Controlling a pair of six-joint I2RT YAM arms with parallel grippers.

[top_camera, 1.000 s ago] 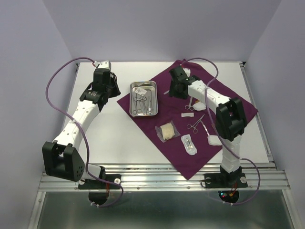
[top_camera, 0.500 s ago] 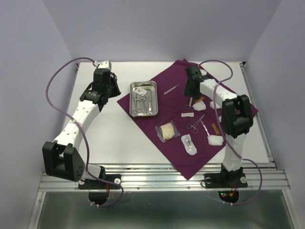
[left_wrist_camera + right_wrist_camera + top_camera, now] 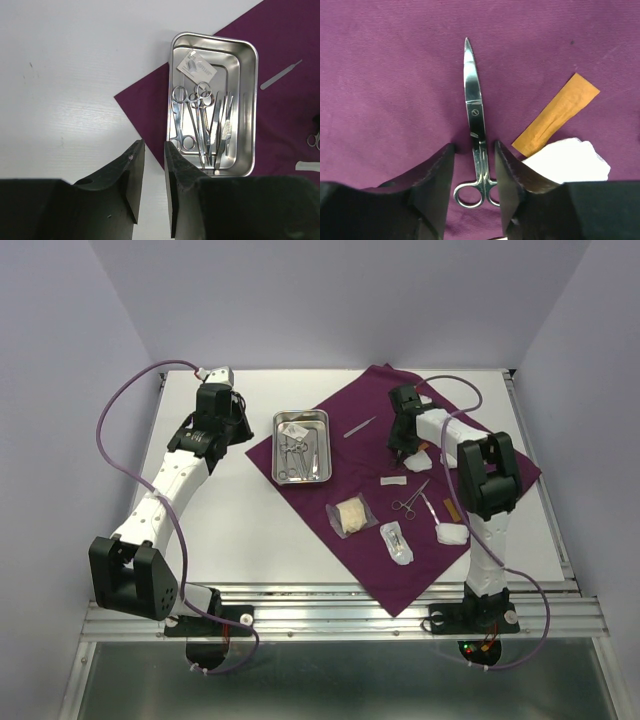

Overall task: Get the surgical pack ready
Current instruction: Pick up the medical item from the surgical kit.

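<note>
Plum cloth (image 3: pixel 395 75) underlies the right pincer (image 3: pixel 474 150), jaws apart astride the scissors (image 3: pixel 474 110), blades pointing ahead, seemingly lined up for a pinch; left pincer (image 3: pixel 153 150) hangs slightly parted, empty, tray (image 3: pixel 253 100) ahead.

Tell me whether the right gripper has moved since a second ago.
Yes: the right gripper moved right, away from the steel tray, and now straddles the scissors.

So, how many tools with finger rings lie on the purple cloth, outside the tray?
2. One pair of scissors lies between the jaws of the right gripper. One clamp lies nearer the front edge of the cloth. Others may be hidden.
</note>
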